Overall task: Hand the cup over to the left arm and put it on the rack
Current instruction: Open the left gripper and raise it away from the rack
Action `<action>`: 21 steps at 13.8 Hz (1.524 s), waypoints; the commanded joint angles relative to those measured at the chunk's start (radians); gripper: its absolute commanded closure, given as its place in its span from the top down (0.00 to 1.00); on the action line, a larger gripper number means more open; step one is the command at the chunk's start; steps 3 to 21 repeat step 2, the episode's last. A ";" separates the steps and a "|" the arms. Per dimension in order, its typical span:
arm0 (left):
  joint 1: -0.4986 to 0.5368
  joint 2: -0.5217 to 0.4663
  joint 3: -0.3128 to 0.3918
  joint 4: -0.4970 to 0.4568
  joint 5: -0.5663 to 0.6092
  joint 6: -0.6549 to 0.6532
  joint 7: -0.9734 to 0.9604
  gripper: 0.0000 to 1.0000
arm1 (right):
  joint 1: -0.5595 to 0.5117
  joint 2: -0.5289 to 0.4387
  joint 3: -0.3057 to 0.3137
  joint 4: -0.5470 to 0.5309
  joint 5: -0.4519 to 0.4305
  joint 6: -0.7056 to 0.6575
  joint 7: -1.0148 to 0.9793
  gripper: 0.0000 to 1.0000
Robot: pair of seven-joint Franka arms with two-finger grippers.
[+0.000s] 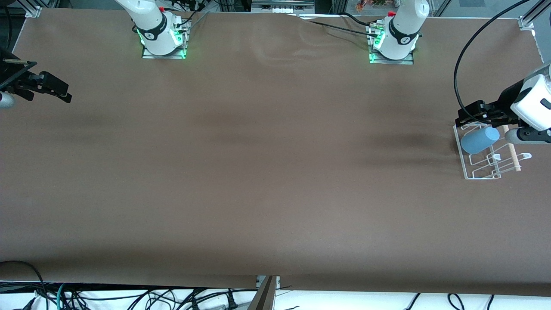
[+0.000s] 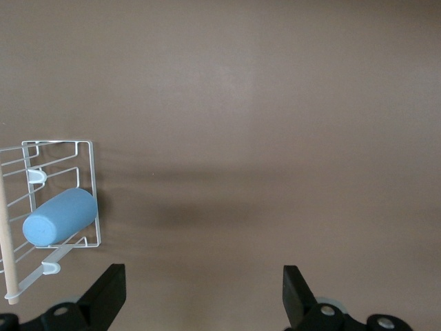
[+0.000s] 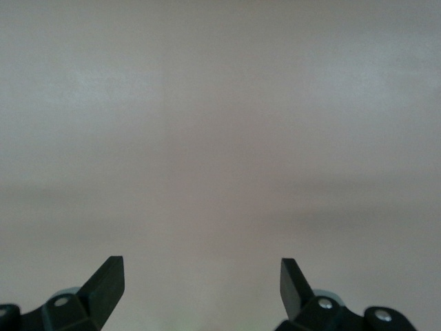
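1. You'll find the cup (image 1: 480, 140) lying on its side in the rack (image 1: 467, 172), at the left arm's end of the table (image 1: 258, 172). Nothing is holding it.
2. In the left wrist view the cup (image 2: 58, 218) rests against the wires at one end of the rack (image 2: 91, 181), with its closed base turned toward the wooden rod (image 2: 7, 248) that runs along the rack's side.
3. Your left gripper (image 1: 473, 113) hangs over the end of the rack that lies farther from the front camera, high above the table. Its jaws are spread wide and hold nothing.
4. From the left wrist view you can see the cup sits off to one side of the left gripper (image 2: 204, 293), outside the gap between the fingers (image 2: 110, 293). Only bare table shows between them.
5. Your right gripper (image 1: 60, 91) waits at the right arm's end of the table, well apart from the cup and rack.
6. The right wrist view shows the right gripper (image 3: 202, 288) with its jaws spread too, empty, over plain tabletop.
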 commanded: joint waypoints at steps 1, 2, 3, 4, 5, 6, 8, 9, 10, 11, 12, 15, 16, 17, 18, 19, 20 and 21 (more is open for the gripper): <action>-0.010 0.005 -0.001 0.036 -0.013 -0.019 -0.016 1.00 | -0.018 -0.007 0.018 0.008 -0.004 -0.016 0.014 1.00; -0.010 0.005 -0.003 0.036 -0.013 -0.019 -0.016 1.00 | -0.018 -0.007 0.018 0.008 -0.004 -0.016 0.014 1.00; -0.010 0.005 -0.003 0.036 -0.013 -0.019 -0.016 1.00 | -0.018 -0.007 0.018 0.008 -0.004 -0.016 0.014 1.00; -0.010 0.005 -0.003 0.036 -0.013 -0.019 -0.016 1.00 | -0.018 -0.007 0.018 0.008 -0.004 -0.016 0.014 1.00; -0.010 0.005 -0.003 0.036 -0.013 -0.019 -0.016 1.00 | -0.018 -0.007 0.018 0.008 -0.004 -0.016 0.014 1.00; -0.010 0.005 -0.003 0.036 -0.013 -0.019 -0.016 1.00 | -0.018 -0.007 0.018 0.008 -0.004 -0.016 0.014 1.00; -0.010 0.005 -0.003 0.036 -0.013 -0.019 -0.016 1.00 | -0.018 -0.007 0.018 0.008 -0.004 -0.016 0.014 1.00; -0.010 0.005 -0.003 0.036 -0.013 -0.019 -0.016 1.00 | -0.018 -0.007 0.018 0.008 -0.004 -0.016 0.014 1.00; -0.010 0.005 -0.003 0.036 -0.013 -0.019 -0.016 1.00 | -0.018 -0.007 0.018 0.008 -0.004 -0.016 0.014 1.00; -0.010 0.005 -0.003 0.036 -0.013 -0.019 -0.016 1.00 | -0.018 -0.007 0.018 0.008 -0.004 -0.016 0.014 1.00; -0.010 0.005 -0.003 0.036 -0.013 -0.019 -0.016 1.00 | -0.018 -0.007 0.018 0.008 -0.004 -0.016 0.014 1.00; -0.010 0.005 -0.003 0.036 -0.013 -0.019 -0.016 1.00 | -0.018 -0.007 0.018 0.008 -0.004 -0.016 0.014 1.00; -0.010 0.005 -0.003 0.036 -0.013 -0.019 -0.016 1.00 | -0.018 -0.007 0.018 0.008 -0.004 -0.016 0.014 1.00; -0.010 0.005 -0.003 0.036 -0.013 -0.019 -0.016 1.00 | -0.018 -0.007 0.018 0.008 -0.004 -0.016 0.014 1.00; -0.010 0.005 -0.003 0.036 -0.013 -0.019 -0.016 1.00 | -0.018 -0.007 0.018 0.008 -0.004 -0.016 0.014 1.00; -0.010 0.005 -0.003 0.036 -0.013 -0.019 -0.016 1.00 | -0.018 -0.007 0.018 0.008 -0.004 -0.016 0.014 1.00; -0.010 0.005 -0.003 0.036 -0.013 -0.019 -0.016 1.00 | -0.018 -0.007 0.018 0.008 -0.004 -0.016 0.014 1.00; -0.010 0.005 -0.003 0.036 -0.013 -0.019 -0.016 1.00 | -0.018 -0.007 0.018 0.008 -0.004 -0.016 0.014 1.00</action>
